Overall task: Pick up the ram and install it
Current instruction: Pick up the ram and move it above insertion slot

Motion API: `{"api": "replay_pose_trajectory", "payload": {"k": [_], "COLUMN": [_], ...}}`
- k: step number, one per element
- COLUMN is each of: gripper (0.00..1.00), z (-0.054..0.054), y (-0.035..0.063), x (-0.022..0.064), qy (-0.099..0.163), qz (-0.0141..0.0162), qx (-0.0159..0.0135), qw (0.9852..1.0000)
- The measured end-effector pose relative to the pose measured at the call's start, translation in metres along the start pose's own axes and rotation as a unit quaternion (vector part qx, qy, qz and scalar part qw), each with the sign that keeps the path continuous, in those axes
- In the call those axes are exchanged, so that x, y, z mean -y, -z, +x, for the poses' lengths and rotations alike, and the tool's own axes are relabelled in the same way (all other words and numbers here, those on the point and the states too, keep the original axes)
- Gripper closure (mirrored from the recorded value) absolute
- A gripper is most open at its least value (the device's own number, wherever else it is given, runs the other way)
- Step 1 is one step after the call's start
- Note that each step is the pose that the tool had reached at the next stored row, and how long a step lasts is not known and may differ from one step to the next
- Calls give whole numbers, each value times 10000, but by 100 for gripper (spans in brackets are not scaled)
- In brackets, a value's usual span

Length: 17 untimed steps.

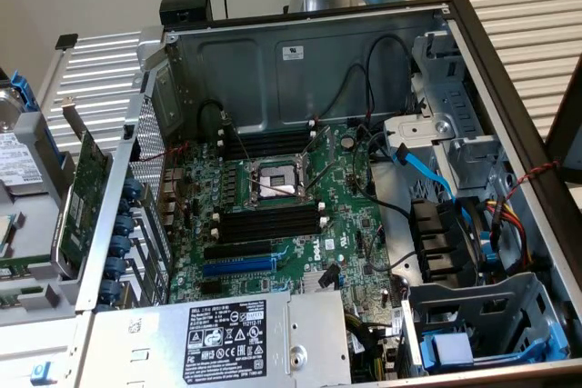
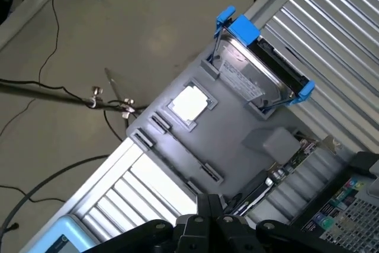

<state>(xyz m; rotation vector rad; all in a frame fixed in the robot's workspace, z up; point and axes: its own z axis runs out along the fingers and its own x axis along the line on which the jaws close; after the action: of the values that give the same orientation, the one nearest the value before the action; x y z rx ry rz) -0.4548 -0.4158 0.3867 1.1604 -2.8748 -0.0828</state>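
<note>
Nothing is gripped by the closed tool. The memory slots, at six o'clock of the CPU socket, are unfilled.

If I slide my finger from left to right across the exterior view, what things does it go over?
Hard drive → green expansion card → processor socket → blue cable → red and yellow wires.
</note>
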Motion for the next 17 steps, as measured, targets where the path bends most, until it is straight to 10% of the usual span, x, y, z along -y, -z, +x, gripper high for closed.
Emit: {"api": "replay_pose_trajectory", "payload": {"k": [10,17], "gripper": [89,89], "z": [0,0], "y": [-3,-3], "x": [0,0], "qy": [881,1346], "qz": [39,134], "qx": [-35,5], "qw": [9961,9908]}}
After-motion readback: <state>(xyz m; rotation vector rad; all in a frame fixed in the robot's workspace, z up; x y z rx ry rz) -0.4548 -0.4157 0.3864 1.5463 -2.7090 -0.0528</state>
